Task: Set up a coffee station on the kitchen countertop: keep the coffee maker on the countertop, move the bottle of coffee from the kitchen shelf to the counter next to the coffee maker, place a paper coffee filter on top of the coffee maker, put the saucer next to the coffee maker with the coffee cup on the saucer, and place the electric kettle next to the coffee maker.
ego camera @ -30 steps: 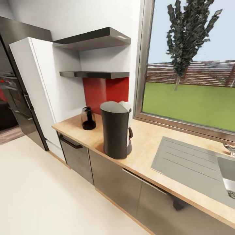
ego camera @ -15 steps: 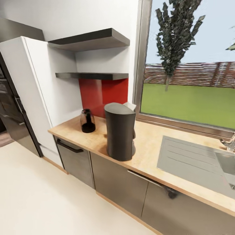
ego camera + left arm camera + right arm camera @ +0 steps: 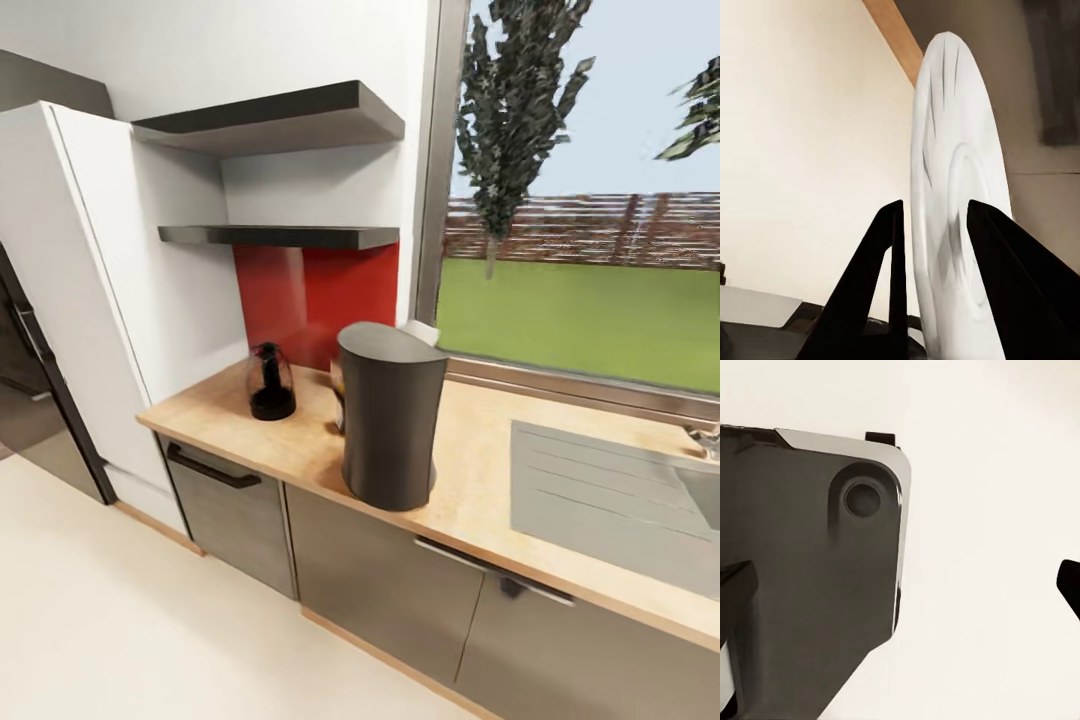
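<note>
a white saucer point(image 3: 956, 225) is pinched on edge between the left gripper's point(image 3: 934, 217) black fingers point(image 3: 881, 262) above pale floor, the right gripper's point(image 3: 900, 585) fingertips are set wide apart, and the dark coffee maker point(image 3: 390, 415) is stood on the wooden countertop point(image 3: 300, 450).

Counter point(image 3: 300, 440) has open space between the small black kettle point(image 3: 270, 382) and the coffee maker point(image 3: 390, 415); low shelf point(image 3: 280, 236) overhangs the back.
</note>
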`<state>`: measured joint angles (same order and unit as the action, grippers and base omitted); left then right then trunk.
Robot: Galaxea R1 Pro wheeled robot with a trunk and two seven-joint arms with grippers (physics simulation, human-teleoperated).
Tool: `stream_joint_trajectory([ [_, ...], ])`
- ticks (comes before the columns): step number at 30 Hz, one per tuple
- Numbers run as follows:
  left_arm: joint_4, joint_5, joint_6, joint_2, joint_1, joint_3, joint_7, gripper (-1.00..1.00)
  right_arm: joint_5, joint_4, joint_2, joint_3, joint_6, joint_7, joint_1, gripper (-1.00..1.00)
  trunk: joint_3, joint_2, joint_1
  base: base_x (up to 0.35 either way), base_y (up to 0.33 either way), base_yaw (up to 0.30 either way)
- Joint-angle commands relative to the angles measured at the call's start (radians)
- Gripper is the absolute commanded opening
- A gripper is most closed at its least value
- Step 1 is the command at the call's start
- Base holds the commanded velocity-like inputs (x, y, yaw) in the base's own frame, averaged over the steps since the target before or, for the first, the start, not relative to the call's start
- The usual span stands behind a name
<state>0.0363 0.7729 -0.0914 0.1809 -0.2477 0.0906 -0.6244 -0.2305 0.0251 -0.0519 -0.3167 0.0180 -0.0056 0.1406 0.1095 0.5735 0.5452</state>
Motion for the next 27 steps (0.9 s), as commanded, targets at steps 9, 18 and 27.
stream_joint_trajectory([
  [9, 0.166, -0.142, 0.012, -0.050, -0.023, 0.014, 0.007, -1.00, -0.013, 0.001, -0.006, -0.003, 0.002, -0.003, 0.001, 1.00, 0.000, 0.002, 0.001, 0.081, 0.170, -0.149],
  [18, 0.532, -0.352, 0.264, -0.178, -0.033, 0.014, 0.117, -1.00, -0.013, 0.001, -0.006, -0.003, 0.002, -0.004, 0.001, 1.00, 0.000, 0.002, 0.001, 0.001, 0.003, -0.266],
  [27, 0.804, -0.418, 0.473, -0.263, -0.041, 0.016, 0.159, -1.00, -0.013, 0.001, -0.006, -0.003, 0.002, -0.004, 0.001, 1.00, 0.000, 0.002, 0.001, 0.000, 0.000, -0.267],
])
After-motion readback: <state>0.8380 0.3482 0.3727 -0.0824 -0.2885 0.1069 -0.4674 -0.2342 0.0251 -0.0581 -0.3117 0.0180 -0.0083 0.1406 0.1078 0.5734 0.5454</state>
